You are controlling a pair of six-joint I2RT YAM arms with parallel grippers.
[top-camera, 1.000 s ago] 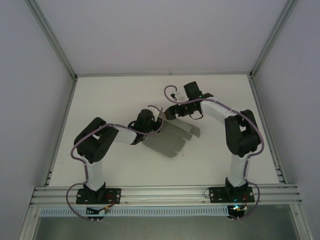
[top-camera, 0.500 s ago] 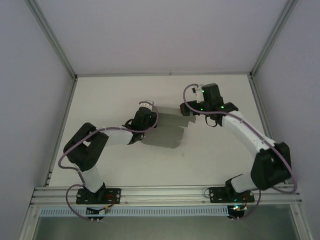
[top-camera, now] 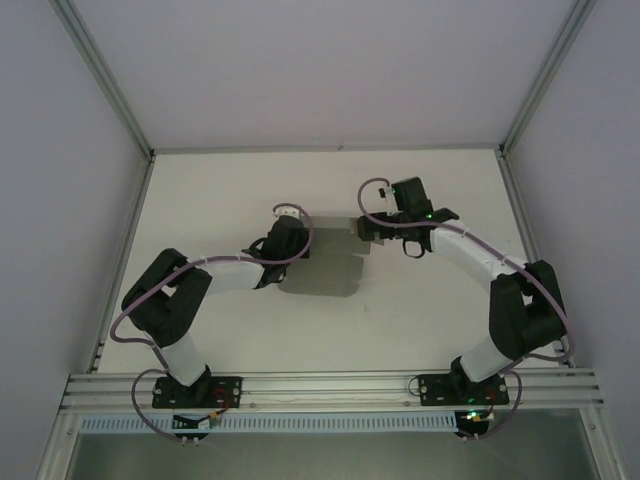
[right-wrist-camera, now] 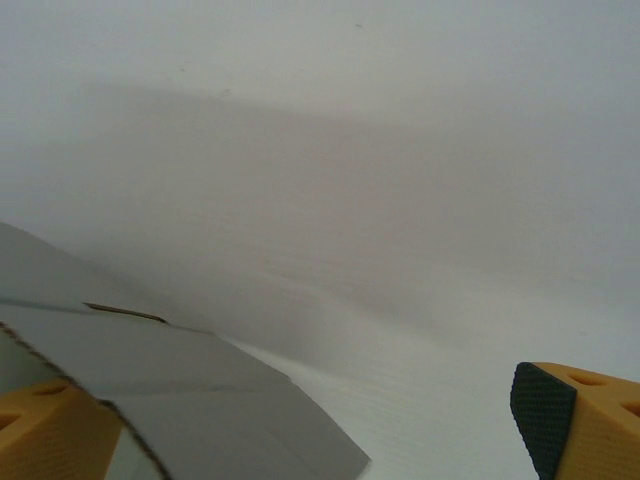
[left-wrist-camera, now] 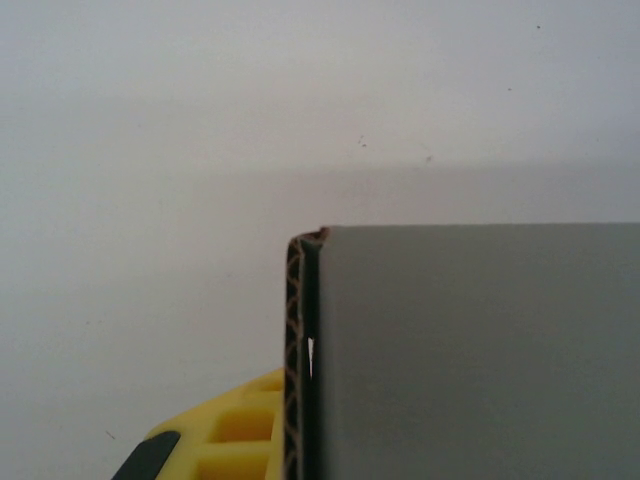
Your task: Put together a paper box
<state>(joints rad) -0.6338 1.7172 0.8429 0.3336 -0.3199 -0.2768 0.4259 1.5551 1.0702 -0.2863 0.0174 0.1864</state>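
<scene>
- The paper box (top-camera: 325, 270), a partly folded grey corrugated cardboard sheet with flaps, is around the middle of the white table (top-camera: 220, 200), its far part held up by the left gripper.
- The left gripper (top-camera: 298, 232) sits over the sheet's far left corner, toward the table's back edge, its jaws pressed together on the cardboard. In the left wrist view one yellow finger (left-wrist-camera: 230, 440) lies against the sheet's fluted edge.
- The right gripper (top-camera: 362, 230) is at the sheet's far right corner, its jaws spread wide. In the right wrist view a grey flap reaches in over one of the orange fingers (right-wrist-camera: 40, 435), gripped by neither.
</scene>
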